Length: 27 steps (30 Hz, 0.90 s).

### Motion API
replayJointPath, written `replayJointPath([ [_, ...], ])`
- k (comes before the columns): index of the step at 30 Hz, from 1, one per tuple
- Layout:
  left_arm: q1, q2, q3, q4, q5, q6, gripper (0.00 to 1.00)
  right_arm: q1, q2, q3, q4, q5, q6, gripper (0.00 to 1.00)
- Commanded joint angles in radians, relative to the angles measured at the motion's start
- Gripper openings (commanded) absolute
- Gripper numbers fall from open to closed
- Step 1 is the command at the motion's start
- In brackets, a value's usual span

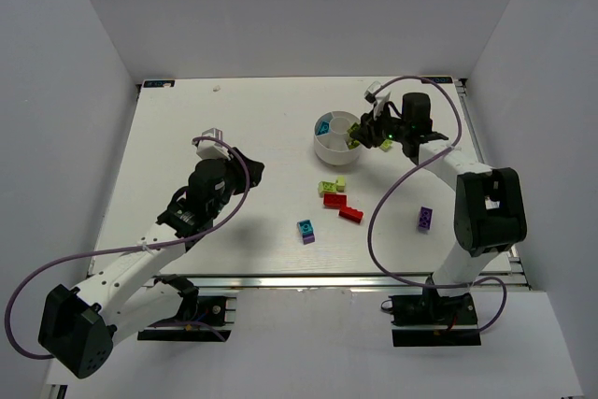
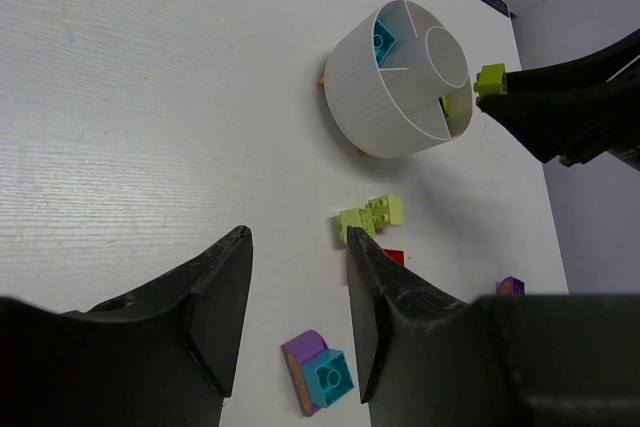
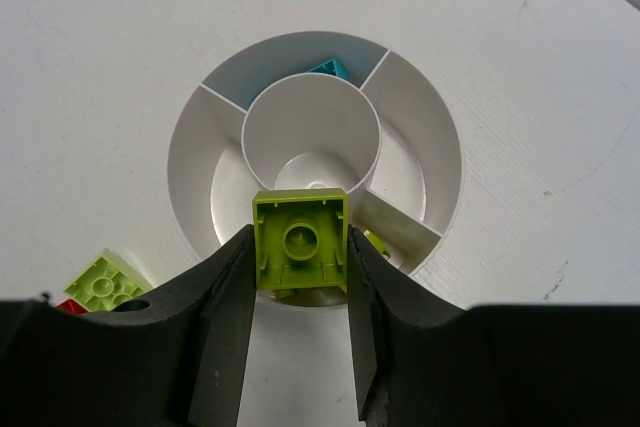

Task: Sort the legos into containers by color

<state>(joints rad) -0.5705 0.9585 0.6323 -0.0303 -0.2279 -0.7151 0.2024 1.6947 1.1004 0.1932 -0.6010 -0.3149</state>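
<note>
The round white dish (image 1: pixel 325 145) with wedge compartments stands at the back right of the table. It holds a cyan brick (image 3: pixel 325 68) in its far wedge and a lime piece (image 3: pixel 378 243) in a near wedge. My right gripper (image 3: pixel 300 247) is shut on a lime green brick (image 3: pixel 300 241), held over the dish's right edge. My left gripper (image 2: pixel 297 247) is open and empty above the table. A purple and cyan brick (image 2: pixel 318 373) lies below it. Lime bricks (image 1: pixel 332 185), red bricks (image 1: pixel 342 206) and a purple brick (image 1: pixel 425 219) lie loose on the table.
White walls enclose the table on the left, back and right. The right arm's purple cable (image 1: pixel 383 203) loops over the table beside the red bricks. The left arm (image 1: pixel 140 259) stretches across the near left of the table.
</note>
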Motion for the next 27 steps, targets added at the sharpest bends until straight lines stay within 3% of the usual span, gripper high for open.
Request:
replayJointPath([
  [1,0.006,-0.023,0.001,0.007,0.001,0.0,0.53,-0.003,0.022,0.047,0.061,0.004,0.036,0.1],
  [9,0.006,-0.011,0.001,0.017,0.004,-0.001,0.53,-0.004,0.025,0.013,0.055,0.007,-0.001,0.21],
  [12,0.006,-0.003,0.007,0.015,0.007,0.002,0.52,-0.004,0.029,0.001,0.061,0.009,-0.001,0.36],
  [16,0.006,0.0,0.015,0.012,0.007,0.005,0.53,-0.003,0.034,-0.011,0.064,0.017,-0.015,0.46],
  [27,0.006,0.014,0.023,0.015,0.012,0.005,0.53,-0.012,0.043,-0.011,0.063,0.012,-0.018,0.56],
])
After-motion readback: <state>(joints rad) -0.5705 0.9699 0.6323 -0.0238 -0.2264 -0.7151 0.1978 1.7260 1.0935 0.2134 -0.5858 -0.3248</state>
